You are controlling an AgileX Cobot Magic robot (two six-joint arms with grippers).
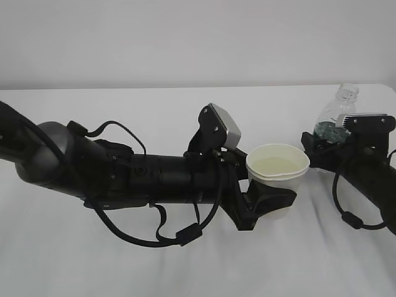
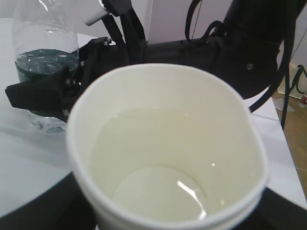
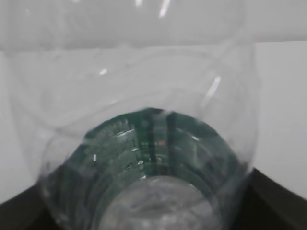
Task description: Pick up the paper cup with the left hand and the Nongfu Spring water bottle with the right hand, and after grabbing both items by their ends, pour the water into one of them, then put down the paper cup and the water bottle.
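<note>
Left gripper point(image 1: 275, 201) clasps paper cup point(image 1: 278, 176); its wrist view shows water point(image 2: 160, 179); right gripper's point(image 1: 328, 143) hold unclear.

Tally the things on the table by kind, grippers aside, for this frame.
Paper cups: 1, the paper cup, white, with water in it
Plastic bottles: 1, the Nongfu Spring water bottle, clear with a dark green label, upright
Total: 2
</note>
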